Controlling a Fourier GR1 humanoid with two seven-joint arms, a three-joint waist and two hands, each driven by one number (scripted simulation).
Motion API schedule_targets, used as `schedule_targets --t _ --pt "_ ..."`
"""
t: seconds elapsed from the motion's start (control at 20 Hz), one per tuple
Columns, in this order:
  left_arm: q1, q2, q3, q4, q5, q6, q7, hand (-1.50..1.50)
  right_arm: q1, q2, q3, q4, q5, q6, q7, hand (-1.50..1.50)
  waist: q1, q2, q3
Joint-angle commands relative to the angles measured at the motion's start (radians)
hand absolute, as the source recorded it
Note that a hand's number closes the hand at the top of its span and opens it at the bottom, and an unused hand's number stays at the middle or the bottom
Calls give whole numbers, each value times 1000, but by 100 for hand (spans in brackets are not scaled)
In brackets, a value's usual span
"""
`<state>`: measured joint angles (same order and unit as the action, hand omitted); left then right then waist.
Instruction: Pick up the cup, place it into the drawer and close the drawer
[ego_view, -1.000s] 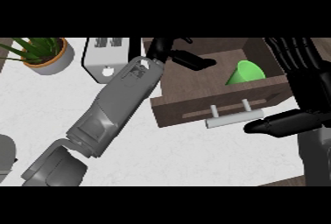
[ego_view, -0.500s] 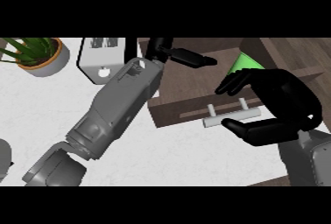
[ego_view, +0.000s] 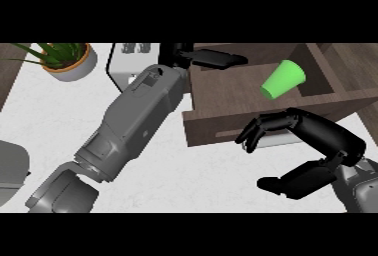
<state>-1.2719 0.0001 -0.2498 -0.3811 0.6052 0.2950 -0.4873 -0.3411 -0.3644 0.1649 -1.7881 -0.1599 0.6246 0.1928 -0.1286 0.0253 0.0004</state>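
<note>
Already the green cup (ego_view: 283, 79) is lying tilted on its side inside the open drawer (ego_view: 221, 97), toward the drawer's right half and well apart from both hands, so the placing step looks done and only the closing is left.

Just in front of the drawer's front panel, the right hand (ego_view: 314, 137) is hovering with nothing in it, its fingers (ego_view: 255, 134) half curled and spread away from the thumb (ego_view: 288, 181), leaving a wide gap. Those fingertips are pointing at the front panel's lower edge and seem close to it, though I cannot tell whether they are touching it. Judging by that pose, the hand is lining up to push the panel, which would explain why it is sitting low and square to the drawer's face and not above the cup.

At the drawer's far left corner, the left hand (ego_view: 209, 58) is reaching along the back edge with its dark fingers stretched out fairly straight and holding nothing; its grey forearm (ego_view: 136, 122) is running diagonally past the drawer's left side. It may be steadying itself there or simply parking out of the way.

Further left of the drawer, a potted plant (ego_view: 68, 60) is standing on the white counter (ego_view: 44, 120), clear of the drawer.
</note>
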Motion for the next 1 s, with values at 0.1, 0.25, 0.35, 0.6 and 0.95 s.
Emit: schedule_targets --t 0.1,0.25,0.35,0.6,0.95 --pt "35 0 -5 -7 49 5 -33 -150 55 -31 102 -3 344 -71 -58 -150 70 -12 1" --pt "24 0 13 -14 74 5 -63 -150 36 17 130 155 450 -153 -117 -150 95 -8 1" --pt "81 0 23 -30 56 -42 -98 -150 78 34 175 195 541 -217 -149 -150 121 -15 0" --pt "174 37 19 -96 56 -104 -104 -150 -14 16 196 556 648 -258 -330 -150 178 -11 2" --pt "265 90 25 -210 65 -117 -61 -150 -215 98 130 992 705 -394 -474 150 212 -14 3"
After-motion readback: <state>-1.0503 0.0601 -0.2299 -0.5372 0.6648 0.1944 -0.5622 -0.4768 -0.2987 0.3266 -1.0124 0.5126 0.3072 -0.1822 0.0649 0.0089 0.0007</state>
